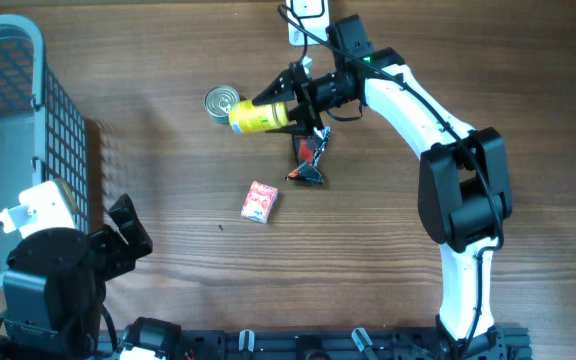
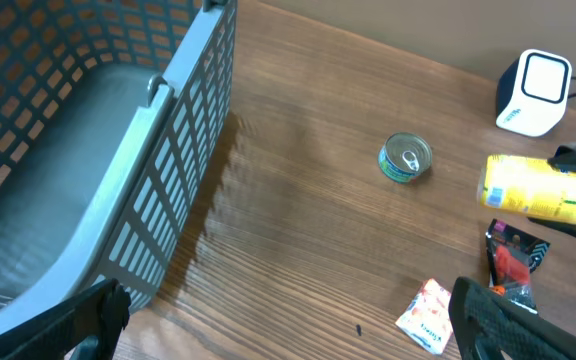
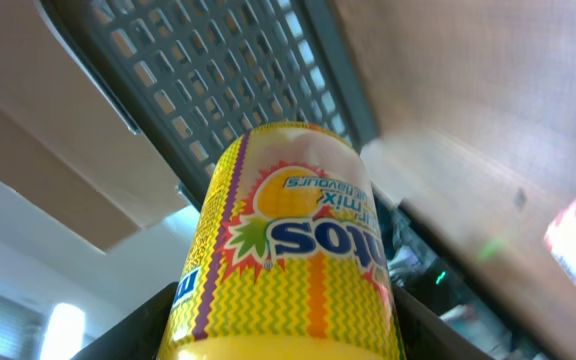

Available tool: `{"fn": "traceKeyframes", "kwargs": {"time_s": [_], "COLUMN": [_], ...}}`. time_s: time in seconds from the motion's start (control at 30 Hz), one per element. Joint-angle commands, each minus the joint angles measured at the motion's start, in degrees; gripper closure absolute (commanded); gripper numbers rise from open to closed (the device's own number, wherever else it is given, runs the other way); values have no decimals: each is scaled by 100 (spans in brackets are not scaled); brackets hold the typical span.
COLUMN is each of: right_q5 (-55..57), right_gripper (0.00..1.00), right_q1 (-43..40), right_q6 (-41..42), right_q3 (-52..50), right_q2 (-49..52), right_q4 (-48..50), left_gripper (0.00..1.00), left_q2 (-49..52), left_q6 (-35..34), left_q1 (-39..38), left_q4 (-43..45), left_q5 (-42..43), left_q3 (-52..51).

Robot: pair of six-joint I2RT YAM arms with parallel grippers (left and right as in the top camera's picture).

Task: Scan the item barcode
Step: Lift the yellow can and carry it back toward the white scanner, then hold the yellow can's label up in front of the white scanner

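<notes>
Far left, alongside the left gripper (image 1: 131,232): grey mesh basket (image 1: 28,110), bare grey floor showing inside from the left wrist view, outer side cut off by the frame; jaws of that gripper spread wide, gripping nothing, only their dark tips visible at the bottom corners of its own camera. Well ahead of it and to its right: small round tin (image 1: 222,102), upright on its base, just past the free end of the yellow canister (image 1: 258,116); touching or not, cannot tell. Canister lying sideways, clamped by its near end between the fingers of the right gripper (image 1: 286,106); label upside down in the right wrist view, lower end cut off, barcode hard to make out. Below that gripper on the table: red-and-white packet (image 1: 260,201); nearer the fingers, a dark red-and-black packet (image 1: 310,160), partly under their shadow. Behind the right gripper, apart from the canister: white scanner (image 1: 306,20), its top cut off overhead.
</notes>
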Motion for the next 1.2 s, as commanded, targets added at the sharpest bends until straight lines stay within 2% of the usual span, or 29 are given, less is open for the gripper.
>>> {"fn": "traceKeyframes", "kwargs": {"time_s": [0.0,0.13,0.3,0.47,0.7,0.9,1.03,1.17], "right_q5": [514,1816,3735,4531,6157,6443,7117,7171], "right_gripper": [46,40,39,38,39,39,39,39], "right_q1": [-13,-13,-13,-13,-13,-13,-7,-7], "right_q6": [-715,-868,-1283,-2288,-2498,-2767,-2796,-3303], "right_q3": [39,39,39,39,39,39,39,39], "right_q2": [52,52,52,52,52,52,52,52], "right_q4": [330,291,-59,-146,212,905,1464,1967], "left_gripper": [0,0,0,0,0,0,0,0], "left_q2": [-13,-13,-13,-13,-13,-13,-13,-13], "left_q6": [-76,-76,-76,-76,-122,-120,-120,-120], "left_q1": [-31,-31,-31,-31,-31,-31,-31,-31], "left_q4": [-11,-11,-9,-7,-7,-7,-7,-7], "left_q5": [52,52,52,52,55,52,52,52], "left_q3": [-37,-37,-37,-37,-37,-37,-37,-37]}}
